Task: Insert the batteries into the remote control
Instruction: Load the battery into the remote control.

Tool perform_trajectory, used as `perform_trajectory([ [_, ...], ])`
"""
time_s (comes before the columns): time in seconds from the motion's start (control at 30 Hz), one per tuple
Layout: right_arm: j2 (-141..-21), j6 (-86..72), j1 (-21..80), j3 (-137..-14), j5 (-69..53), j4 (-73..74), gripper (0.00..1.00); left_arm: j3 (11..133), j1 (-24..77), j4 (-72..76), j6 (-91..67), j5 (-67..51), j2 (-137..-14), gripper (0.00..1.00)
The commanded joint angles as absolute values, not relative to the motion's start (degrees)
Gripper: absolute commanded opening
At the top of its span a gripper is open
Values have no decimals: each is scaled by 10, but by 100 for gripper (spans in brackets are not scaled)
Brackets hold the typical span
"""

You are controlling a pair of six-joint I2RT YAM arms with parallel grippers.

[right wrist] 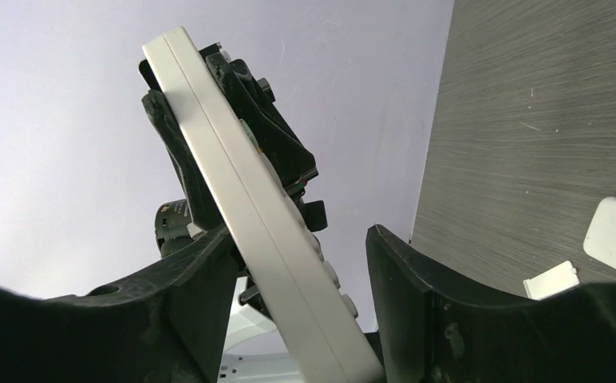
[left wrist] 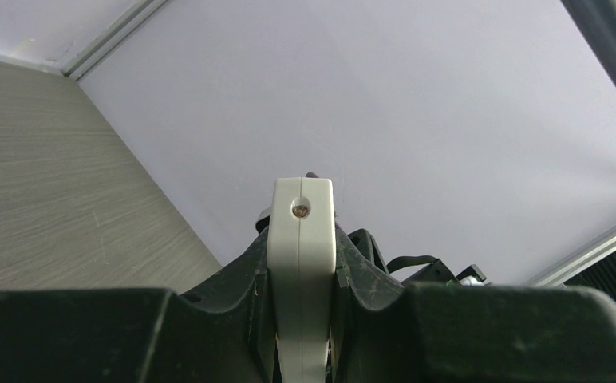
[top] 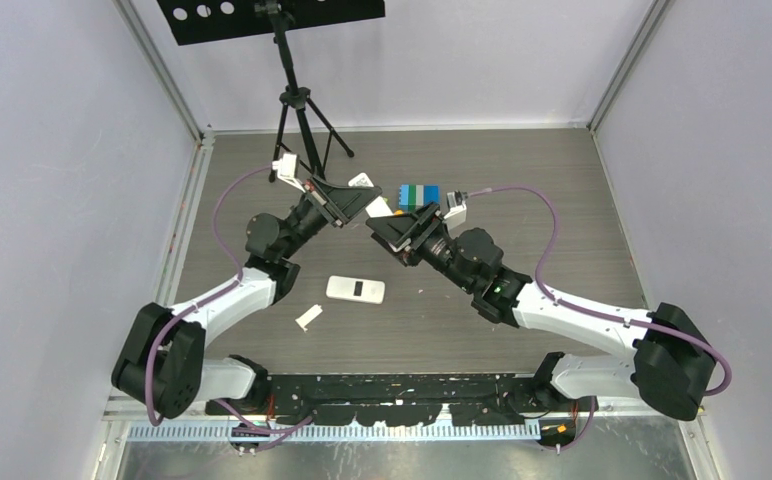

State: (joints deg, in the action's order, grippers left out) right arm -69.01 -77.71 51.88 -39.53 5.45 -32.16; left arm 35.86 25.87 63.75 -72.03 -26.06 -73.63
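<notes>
My left gripper (left wrist: 302,279) clamps the white remote (left wrist: 301,231) on edge, raised in the air. My right gripper (right wrist: 297,239) straddles its other end, one finger against it and a gap at the other, so it is not gripping. I judge this a re-grip; next, close squarely. I see no batteries.

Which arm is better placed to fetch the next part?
Probably right. The left gripper is clamped on the remote and must hold it; the right gripper is open around it, gripping nothing.
</notes>
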Motion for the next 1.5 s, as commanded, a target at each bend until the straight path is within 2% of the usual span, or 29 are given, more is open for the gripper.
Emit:
perform_trajectory([
  [0.0,-687,-794,515,-402,53,-387,57,353,259,706,-724,-263,-727,0],
  [0.1,-688,-800,513,-396,50,-397,46,352,259,706,-728,-255,-721,0],
  [0.27,-691,-811,505,-381,38,-424,17,349,259,698,-771,-232,-710,0],
  [0.33,-696,-813,502,-379,26,-445,15,347,259,697,-793,-225,-705,0],
  [0.37,-697,-814,499,-379,20,-449,19,347,259,696,-795,-224,-700,0],
  [0.5,-697,-807,490,-376,8,-472,69,347,259,661,-777,-225,-678,0],
  [0.53,-696,-799,489,-377,8,-476,76,347,259,642,-766,-225,-670,0],
  [0.57,-693,-793,488,-377,8,-476,78,346,259,621,-756,-224,-663,0],
  [0.73,-677,-780,482,-367,-16,-484,79,340,259,594,-736,-219,-649,0],
  [0.97,-672,-746,479,-366,-42,-479,57,340,259,585,-735,-215,-649,0],
  [1.1,-661,-689,470,-373,-68,-437,60,340,259,568,-718,-217,-647,0],
  [1.2,-641,-649,451,-392,-75,-338,65,342,258,502,-655,-224,-633,0],
  [1.3,-608,-592,421,-418,-54,-175,67,350,256,363,-541,-231,-605,0],
  [1.37,-583,-551,394,-432,-10,-57,68,342,255,295,-479,-222,-582,0],
  [1.47,-564,-481,354,-449,93,105,69,294,256,301,-468,-218,-553,0],
])
